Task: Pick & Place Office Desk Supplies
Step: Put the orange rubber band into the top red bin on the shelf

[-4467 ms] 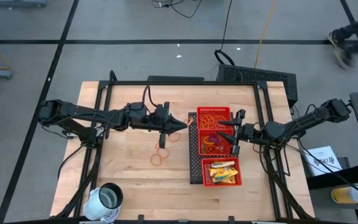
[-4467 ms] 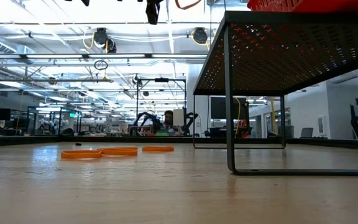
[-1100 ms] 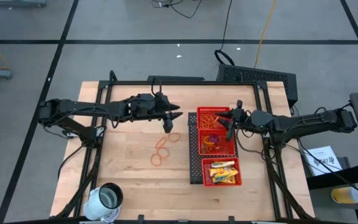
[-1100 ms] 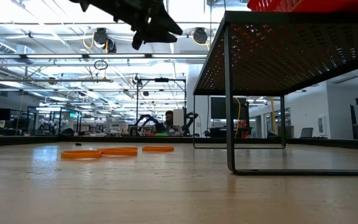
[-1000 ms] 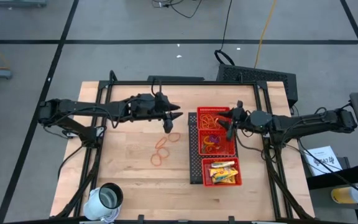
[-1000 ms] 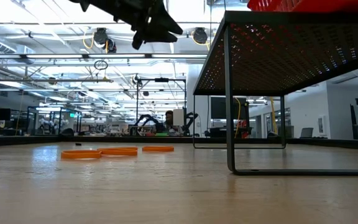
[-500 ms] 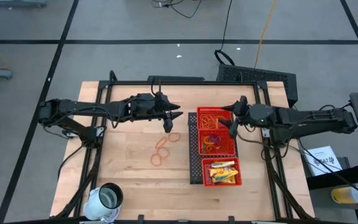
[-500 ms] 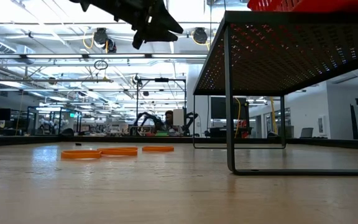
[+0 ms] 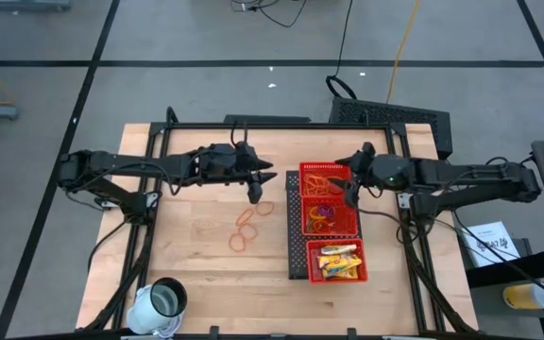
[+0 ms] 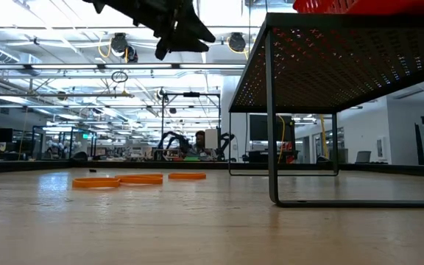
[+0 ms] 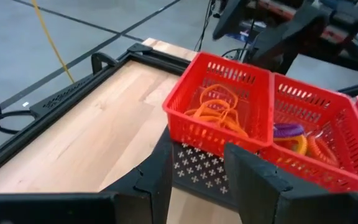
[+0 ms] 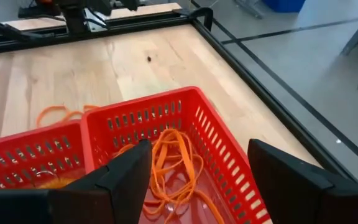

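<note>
Thin orange rubber bands (image 12: 173,163) lie tangled in the red tray (image 12: 219,155), just below my right pincer (image 12: 197,171), fingers apart.

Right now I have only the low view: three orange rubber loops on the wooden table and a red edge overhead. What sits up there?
Observer: A red mesh three-compartment tray; its far compartment holds orange rubber bands.
Reviewer: Where is the right arm?
Observer: The right pincer hovers open over that far compartment, holding nothing.
Reviewer: And the dark arm at the top of my picture?
Observer: That is the left pincer, open and empty, above the table beside the tray's far corner.
</note>
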